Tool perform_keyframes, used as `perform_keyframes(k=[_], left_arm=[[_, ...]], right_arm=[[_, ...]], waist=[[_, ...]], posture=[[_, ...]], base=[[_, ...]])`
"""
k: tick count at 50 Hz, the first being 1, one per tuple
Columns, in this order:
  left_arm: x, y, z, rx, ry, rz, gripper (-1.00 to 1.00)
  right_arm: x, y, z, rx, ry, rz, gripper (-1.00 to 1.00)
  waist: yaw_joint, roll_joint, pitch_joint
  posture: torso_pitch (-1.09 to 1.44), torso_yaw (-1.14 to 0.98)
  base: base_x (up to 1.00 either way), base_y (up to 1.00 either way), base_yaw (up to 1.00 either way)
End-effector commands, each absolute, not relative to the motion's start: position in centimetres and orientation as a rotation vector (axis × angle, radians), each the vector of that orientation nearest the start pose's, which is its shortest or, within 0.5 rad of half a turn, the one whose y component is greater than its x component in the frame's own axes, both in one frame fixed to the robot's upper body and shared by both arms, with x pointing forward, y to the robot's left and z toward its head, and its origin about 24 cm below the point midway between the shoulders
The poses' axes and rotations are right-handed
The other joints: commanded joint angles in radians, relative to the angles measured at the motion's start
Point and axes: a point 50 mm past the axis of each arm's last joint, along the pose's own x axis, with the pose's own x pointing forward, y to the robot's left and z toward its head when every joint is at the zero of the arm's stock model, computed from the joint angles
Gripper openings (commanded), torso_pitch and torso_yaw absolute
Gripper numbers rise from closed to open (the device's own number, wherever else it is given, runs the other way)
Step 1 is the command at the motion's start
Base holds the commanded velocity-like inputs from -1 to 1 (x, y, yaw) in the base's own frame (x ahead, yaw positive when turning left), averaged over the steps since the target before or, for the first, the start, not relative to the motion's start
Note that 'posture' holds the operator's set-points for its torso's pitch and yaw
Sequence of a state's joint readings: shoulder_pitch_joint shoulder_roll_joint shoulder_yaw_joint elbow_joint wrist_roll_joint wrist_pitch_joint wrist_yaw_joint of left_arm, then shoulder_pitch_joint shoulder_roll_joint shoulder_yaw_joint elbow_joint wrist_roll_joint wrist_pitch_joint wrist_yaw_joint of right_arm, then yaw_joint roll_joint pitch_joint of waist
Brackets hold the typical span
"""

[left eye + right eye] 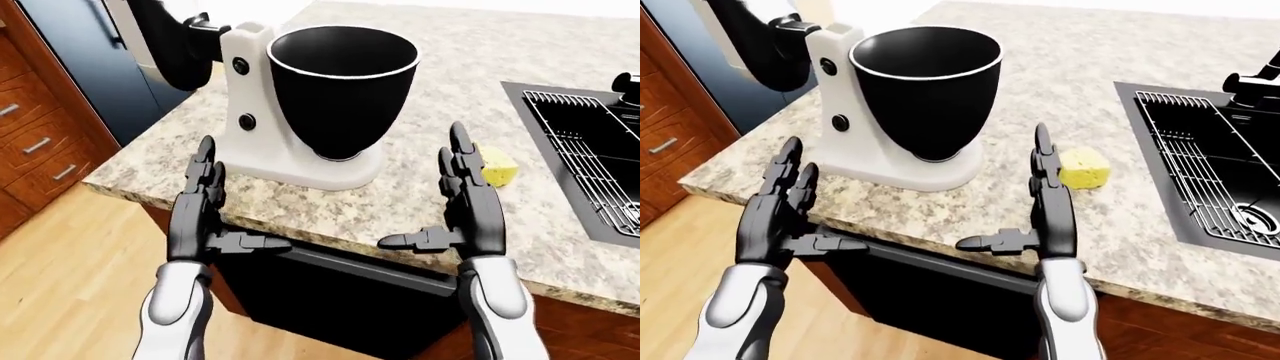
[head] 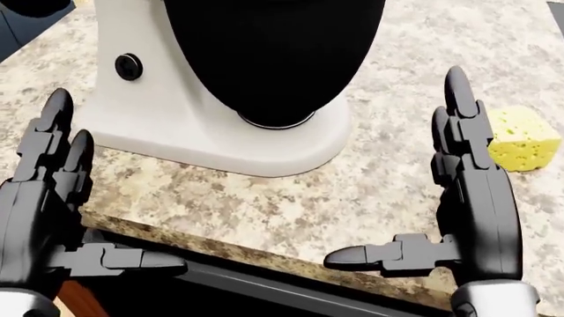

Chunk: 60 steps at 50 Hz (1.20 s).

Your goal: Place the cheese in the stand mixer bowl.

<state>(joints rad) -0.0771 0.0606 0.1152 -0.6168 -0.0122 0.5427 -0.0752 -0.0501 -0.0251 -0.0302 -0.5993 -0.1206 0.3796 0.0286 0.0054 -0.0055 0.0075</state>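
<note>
Presently both hands, left hand (image 1: 775, 214) and right hand (image 1: 1050, 210), are released and empty; a careless reach could knock the cheese (image 1: 1083, 168) rightward toward the sink (image 1: 1200, 150).

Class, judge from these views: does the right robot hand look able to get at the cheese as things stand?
Probably yes. The right robot hand is open, and the cheese lies bare on the countertop just beyond its fingertips, with nothing between them.
</note>
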Motion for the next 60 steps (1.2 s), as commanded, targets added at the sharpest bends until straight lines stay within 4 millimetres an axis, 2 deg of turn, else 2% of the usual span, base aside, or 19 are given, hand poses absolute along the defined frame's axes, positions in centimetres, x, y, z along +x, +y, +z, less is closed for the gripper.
perform_keyframes(k=[1, 2, 3, 6, 7, 8, 16, 17, 18, 26, 28, 29, 30, 32, 35, 37, 42, 54, 60], left_arm=[[23.7, 17.1, 16.6, 0.063, -0.252, 0.009, 1.0], [23.7, 17.1, 16.6, 0.063, -0.252, 0.009, 1.0], [23.7, 17.2, 16.7, 0.062, -0.254, 0.01, 1.0], [23.4, 17.3, 17.0, 0.062, -0.261, 0.012, 1.0], [23.3, 17.3, 17.1, 0.062, -0.264, 0.014, 1.0], [23.1, 17.4, 17.3, 0.062, -0.268, 0.016, 1.0], [21.8, 17.9, 18.7, 0.059, -0.298, 0.029, 1.0], [21.8, 17.9, 18.7, 0.058, -0.298, 0.03, 1.0], [21.8, 17.9, 18.7, 0.059, -0.298, 0.03, 1.0], [21.8, 18.0, 18.7, 0.061, -0.301, 0.034, 1.0], [21.8, 18.1, 18.8, 0.061, -0.301, 0.034, 1.0], [21.8, 18.1, 18.8, 0.06, -0.302, 0.035, 1.0], [21.8, 18.1, 18.7, 0.06, -0.301, 0.035, 1.0], [21.8, 18.1, 18.7, 0.06, -0.302, 0.035, 1.0], [21.7, 18.1, 18.7, 0.06, -0.302, 0.036, 1.0], [21.7, 18.1, 18.7, 0.06, -0.302, 0.036, 1.0], [21.6, 18.2, 18.8, 0.059, -0.302, 0.038, 1.0], [21.6, 18.2, 18.9, 0.056, -0.303, 0.038, 1.0], [21.7, 18.2, 18.7, 0.057, -0.302, 0.038, 1.0]], right_arm=[[23.5, -15.6, 16.7, -0.139, -0.342, -0.043, 1.0], [23.5, -15.6, 16.8, -0.14, -0.342, -0.043, 1.0], [23.5, -15.6, 16.9, -0.141, -0.342, -0.042, 1.0], [23.4, -15.6, 17.1, -0.144, -0.345, -0.04, 1.0], [23.4, -15.6, 17.1, -0.145, -0.345, -0.041, 1.0], [23.4, -15.6, 17.1, -0.145, -0.346, -0.041, 1.0], [23.4, -15.7, 17.0, -0.144, -0.346, -0.042, 1.0], [23.4, -15.6, 16.9, -0.144, -0.346, -0.042, 1.0], [23.4, -15.6, 16.9, -0.143, -0.345, -0.042, 1.0], [23.5, -15.6, 16.9, -0.142, -0.346, -0.041, 1.0], [23.5, -15.7, 16.8, -0.143, -0.345, -0.042, 1.0], [23.5, -15.7, 16.8, -0.141, -0.345, -0.042, 1.0], [23.5, -15.7, 16.8, -0.141, -0.345, -0.044, 1.0], [23.4, -15.7, 16.9, -0.14, -0.348, -0.043, 1.0], [23.5, -15.7, 16.8, -0.14, -0.344, -0.042, 1.0], [23.5, -15.6, 16.8, -0.141, -0.344, -0.042, 1.0], [23.3, -15.6, 17.5, -0.177, -0.345, -0.044, 1.0], [22.8, -18.6, 22.0, -0.334, -0.331, -0.186, 1.0], [22.5, -21.0, 22.7, -0.331, -0.285, -0.286, 1.0]], waist=[[-0.001, 0.003, -0.018], [-0.001, 0.009, -0.031], [-0.001, 0.01, -0.012], [0.0, 0.008, -0.001], [0.002, -0.002, 0.018], [0.0, 0.008, -0.009], [-0.009, 0.028, 0.021], [-0.008, 0.027, 0.001], [-0.007, 0.03, 0.009], [0.003, -0.011, 0.019], [0.0, -0.006, 0.011], [-0.002, -0.007, 0.024], [-0.002, -0.006, 0.003], [-0.01, -0.004, 0.031], [-0.016, 0.035, 0.012], [-0.018, 0.02, 0.02], [-0.012, 0.007, 0.0], [0.0, -0.001, -0.002], [0.002, -0.005, -0.001]], posture=[[0.0, 0.0], [0.0, 0.0], [0.0, 0.0], [0.0, 0.0], [0.0, 0.0], [0.0, 0.0], [0.0, 0.0], [0.0, 0.0], [0.0, 0.0], [0.0, 0.0], [0.0, 0.0], [0.0, 0.0], [0.0, 0.0], [0.0, 0.0], [0.0, 0.0], [0.0, 0.0], [0.0, 0.0], [0.0, 0.0], [0.0, 0.0]], base=[[0.04, 0.0, 0.0], [0.05, 0.0, 0.0], [0.05, 0.0, 0.0], [0.06, 0.0, 0.0], [0.05, 0.0, 0.0], [0.05, 0.0, 0.0], [0.05, 0.0, 0.0], [0.05, 0.0, 0.0], [0.05, 0.0, 0.0], [0.06, 0.0, 0.0], [0.06, 0.0, 0.0], [0.05, 0.0, 0.0], [0.05, 0.0, 0.0], [0.05, 0.0, 0.0], [0.03, 0.0, 0.0], [0.01, 0.0, 0.0], [0.0, 0.0, 0.0], [0.0, 0.0, 0.0], [0.0, 0.0, 0.0]])
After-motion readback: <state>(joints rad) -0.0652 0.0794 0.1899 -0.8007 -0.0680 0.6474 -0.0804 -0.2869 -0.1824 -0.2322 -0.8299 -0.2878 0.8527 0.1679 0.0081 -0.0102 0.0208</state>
